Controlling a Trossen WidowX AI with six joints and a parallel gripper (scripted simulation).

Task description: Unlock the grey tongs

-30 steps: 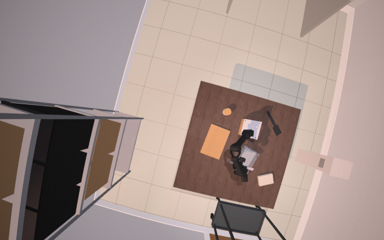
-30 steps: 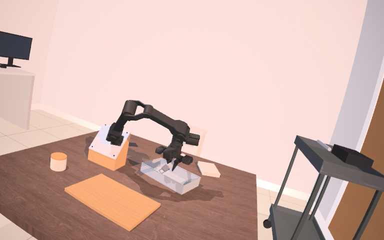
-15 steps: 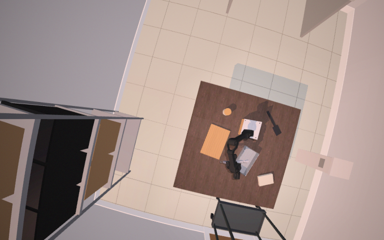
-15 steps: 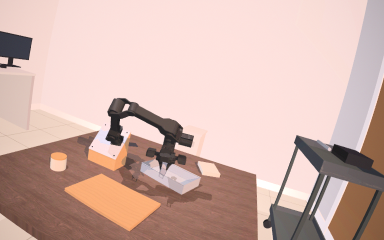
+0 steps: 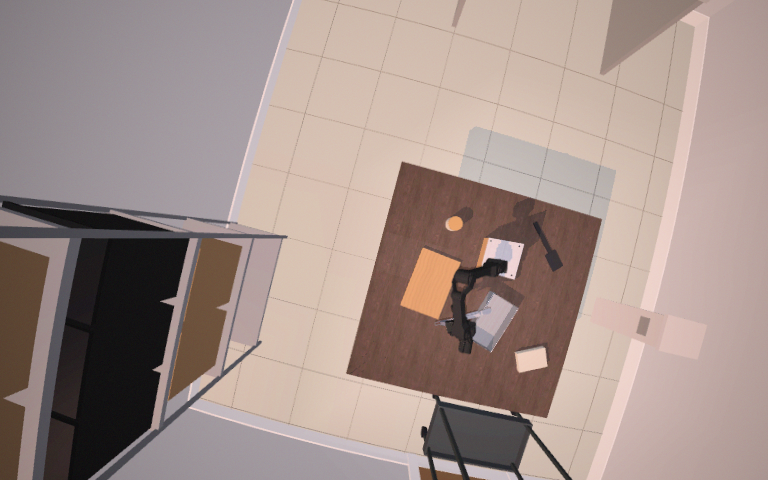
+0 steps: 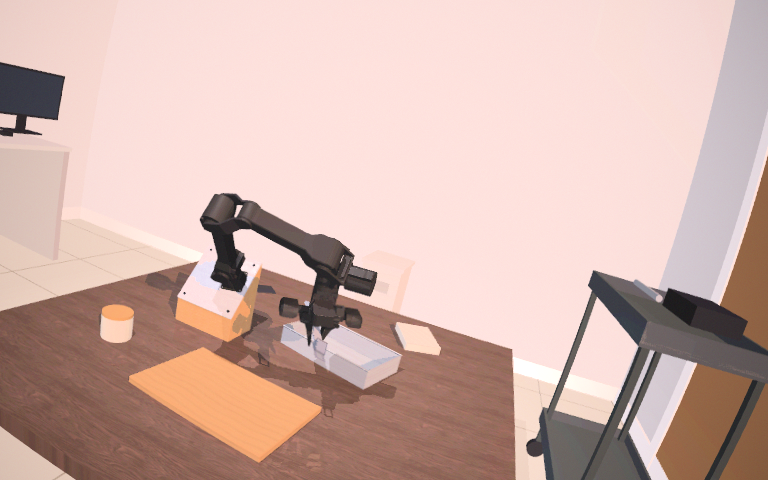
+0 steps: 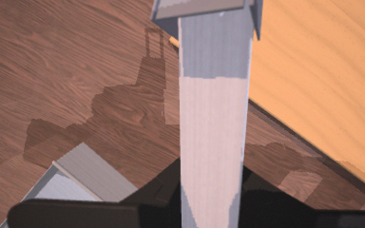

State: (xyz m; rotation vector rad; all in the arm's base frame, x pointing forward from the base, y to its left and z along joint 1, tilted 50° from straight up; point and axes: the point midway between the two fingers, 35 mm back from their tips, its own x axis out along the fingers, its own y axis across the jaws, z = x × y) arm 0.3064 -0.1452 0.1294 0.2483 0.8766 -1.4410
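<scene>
My gripper [image 6: 317, 339] [image 7: 204, 161] points down and is shut on the grey tongs [image 5: 482, 312] [image 6: 320, 348] [image 7: 214, 123]. It holds them above the table, between the roasting tin and the board. In the wrist view the tongs run from between the fingers to the top edge, where a wider flared part shows. In the overhead view they look roughly level, one end over the roasting tin [image 5: 501, 325] [image 6: 380, 373] [image 7: 100, 166], the other reaching out on the board's side. The wooden board [image 5: 430, 283] [image 6: 226, 401] [image 7: 314, 62] lies flat. The state of the lock cannot be seen.
A round cream jar [image 5: 454, 223] [image 6: 117, 328] stands beyond the board. A cream block [image 5: 531, 360] [image 6: 417, 338] lies past the tin. A dark flat-ended tool [image 5: 546, 243] lies behind the arm's wedge-shaped base [image 6: 209, 323]. A dark trolley [image 5: 475, 435] stands beside the table.
</scene>
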